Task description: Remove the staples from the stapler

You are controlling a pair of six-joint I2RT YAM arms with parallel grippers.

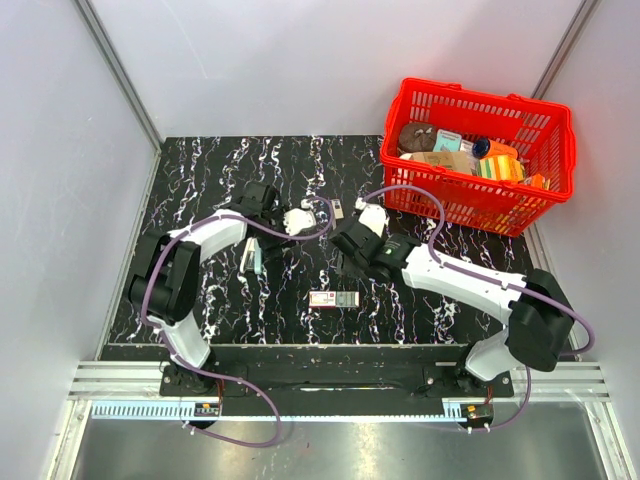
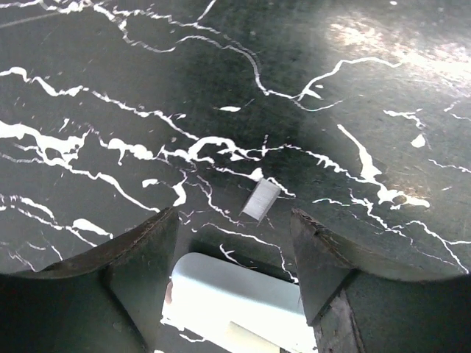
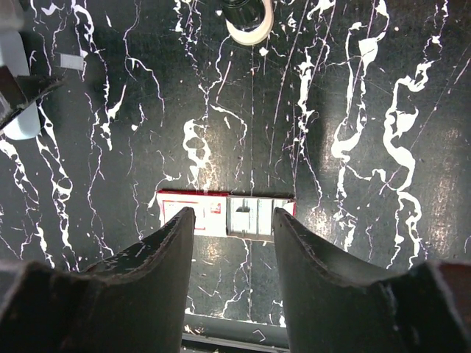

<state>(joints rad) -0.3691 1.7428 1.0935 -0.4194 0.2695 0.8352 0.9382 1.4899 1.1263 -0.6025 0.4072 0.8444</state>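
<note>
Okay, black marble-print table [image 1: 200,170], white veins all over, glossy, with glare patches in both wrist views. Pale grey walls on three sides, aluminium posts [image 1: 115,70] running up the back corners, slotted metal rail [image 1: 320,385] along the near edge by the arm bases. Red basket [image 1: 480,155] at the far right corner, packed with boxes and packets, reaching past the table's right edge.

Left hand [image 2: 234,220] mid-table, fingers apart, empty, over pale blue-white stapler [image 2: 235,309] lying on the table. Short grey staple strip [image 2: 261,199] flat on the table just beyond the left fingertips, touching nothing.

Right hand [image 3: 233,217] with fingers apart, empty, hovering over red-and-white staple box [image 3: 227,213] near the front edge, metal staples showing in its right half. White tape-like ring [image 3: 248,22] farther back. Small pale-and-teal item [image 1: 250,258] beside the left forearm, too small to identify.
</note>
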